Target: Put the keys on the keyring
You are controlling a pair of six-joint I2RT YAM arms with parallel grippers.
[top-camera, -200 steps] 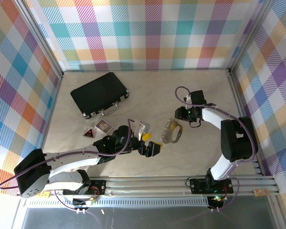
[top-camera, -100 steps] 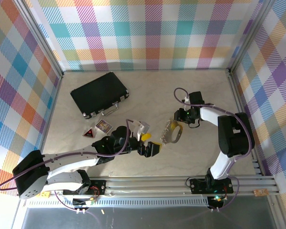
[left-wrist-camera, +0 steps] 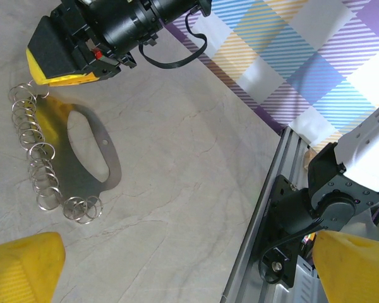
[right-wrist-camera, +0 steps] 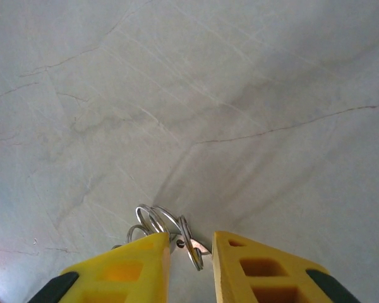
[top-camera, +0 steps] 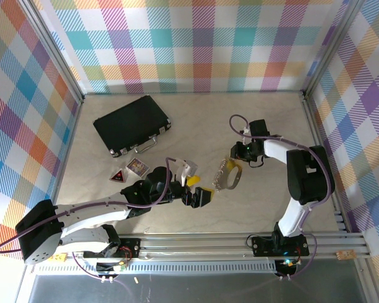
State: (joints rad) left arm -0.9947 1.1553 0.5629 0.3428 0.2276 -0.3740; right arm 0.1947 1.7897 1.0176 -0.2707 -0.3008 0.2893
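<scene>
The keyring, a silvery oval plate with a chain of small rings, lies flat mid-table. My right gripper is down at its far end. In the right wrist view the end rings and plate tip sit between the yellow fingers of that gripper, whose jaws are narrow with a slim gap left. My left gripper hovers open just left of the keyring, nothing between its fingers. Its camera sees the keyring and the right gripper's finger. The small red triangular tile lies left of centre.
A black case with a metal handle lies at the back left. A small patterned card and a white piece rest near the left arm. The aluminium rail bounds the near edge; plaid walls enclose the table.
The right gripper's jaws have narrowed around the keyring's far end, and the right wrist has edged slightly toward it. The left arm has hardly moved.
</scene>
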